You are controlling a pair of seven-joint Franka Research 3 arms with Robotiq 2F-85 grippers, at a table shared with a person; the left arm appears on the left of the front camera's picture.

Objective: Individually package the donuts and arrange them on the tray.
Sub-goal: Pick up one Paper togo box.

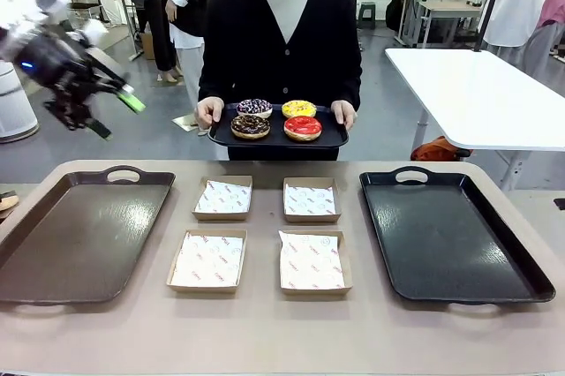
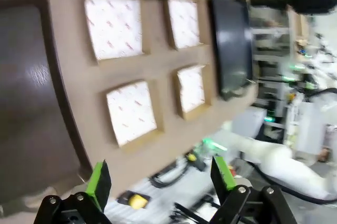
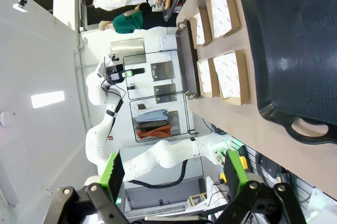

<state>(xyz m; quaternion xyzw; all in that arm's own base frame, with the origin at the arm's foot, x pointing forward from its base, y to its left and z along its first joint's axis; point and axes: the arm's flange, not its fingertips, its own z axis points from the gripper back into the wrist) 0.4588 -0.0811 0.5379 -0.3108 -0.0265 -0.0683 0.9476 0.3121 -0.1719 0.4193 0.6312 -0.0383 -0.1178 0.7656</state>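
the four paper-lined boxes (image 1: 223, 198) sit in a two-by-two block at the middle of the table (image 1: 265, 332), each lined with white printed paper. beyond the block, past the table's far edge, a person holds a small black tray (image 1: 275, 143) in both hands (image 1: 209, 112), raised above the tabletop. the donuts (image 1: 278, 117) lie on that small tray, two by two. the chocolate donut with white and purple topping (image 1: 254, 108) and the yellow-iced donut (image 1: 299, 109) are on the person's side. the dark chocolate donut (image 1: 251, 126) and the red-glazed donut (image 1: 303, 128) are on the side nearer the block. just left of the block lies a brown tray (image 1: 79, 235), and just right of it a large black tray (image 1: 450, 235). the left gripper (image 1: 117, 116) hangs in the air up and to the left of the block, above the brown tray's far corner, its jaws spread wide and grasping nothing. the right gripper (image 3: 174, 163) is likewise released, fingers apart with nothing between them, out past the large black tray on the block's right.
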